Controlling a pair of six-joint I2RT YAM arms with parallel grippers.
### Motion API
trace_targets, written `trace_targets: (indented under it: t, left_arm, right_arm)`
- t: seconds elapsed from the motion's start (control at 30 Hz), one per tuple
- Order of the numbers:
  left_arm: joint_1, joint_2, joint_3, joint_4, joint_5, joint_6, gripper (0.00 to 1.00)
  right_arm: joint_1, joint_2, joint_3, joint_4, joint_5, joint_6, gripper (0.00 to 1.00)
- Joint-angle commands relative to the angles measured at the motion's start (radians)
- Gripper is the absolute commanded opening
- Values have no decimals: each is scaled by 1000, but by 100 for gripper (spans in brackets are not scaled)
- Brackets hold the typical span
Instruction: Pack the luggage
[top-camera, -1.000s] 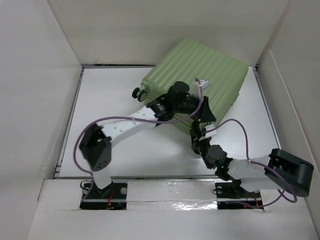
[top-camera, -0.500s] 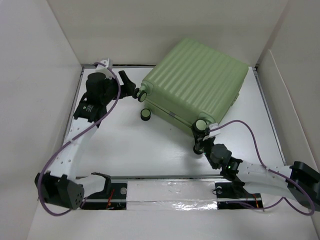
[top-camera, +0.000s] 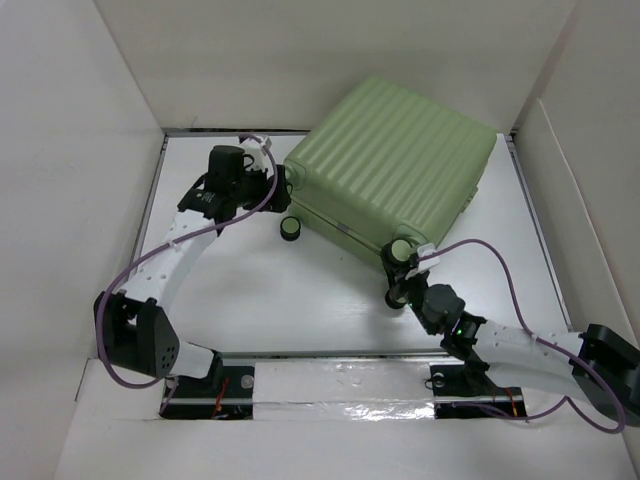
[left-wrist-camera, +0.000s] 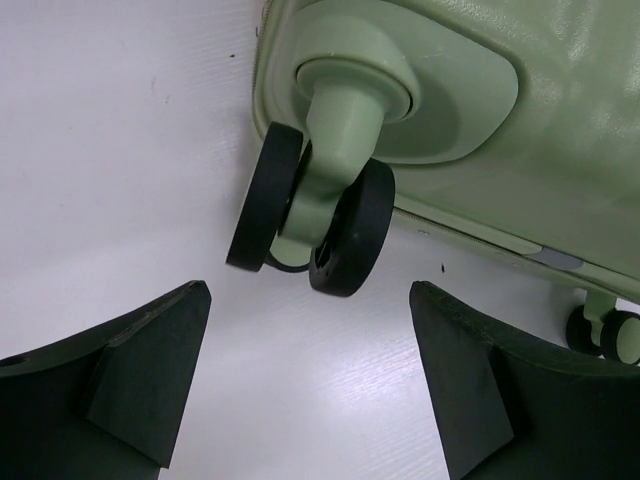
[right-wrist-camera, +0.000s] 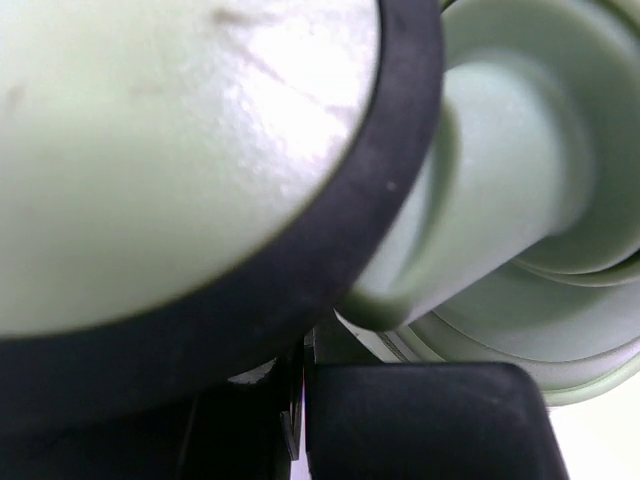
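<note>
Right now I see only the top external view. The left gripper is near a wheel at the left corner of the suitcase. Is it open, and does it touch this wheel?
Observer: In the left wrist view the left gripper is wide open. The twin wheel of the suitcase stands just ahead of the fingertips, in line with the gap, and touches neither.
Operator: And the right gripper, at the near wheel?
Observer: That wheel fills the right wrist view, very close: pale green hub, black tyre. One black finger shows below it. Whether they touch, I cannot tell.
</note>
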Motion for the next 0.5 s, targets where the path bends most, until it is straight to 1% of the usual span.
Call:
trace_targets:
  t: [0.0,0.17,0.33,0.47]
  left_arm:
    - [-2,36,54,56,31,48,80]
    - [-2,132,110,30,40,67,76]
    - [-11,151,136,73,9,77,76]
    - [-11,194,180,64,29,93,73]
  right_arm:
    - [-7,-17,61,168,-81,28,0]
    - [-7,-26,63,161,-84,28,0]
    - [-17,-43,63,139,-99,28,0]
    - [-17,-47,61,138,-104,29,0]
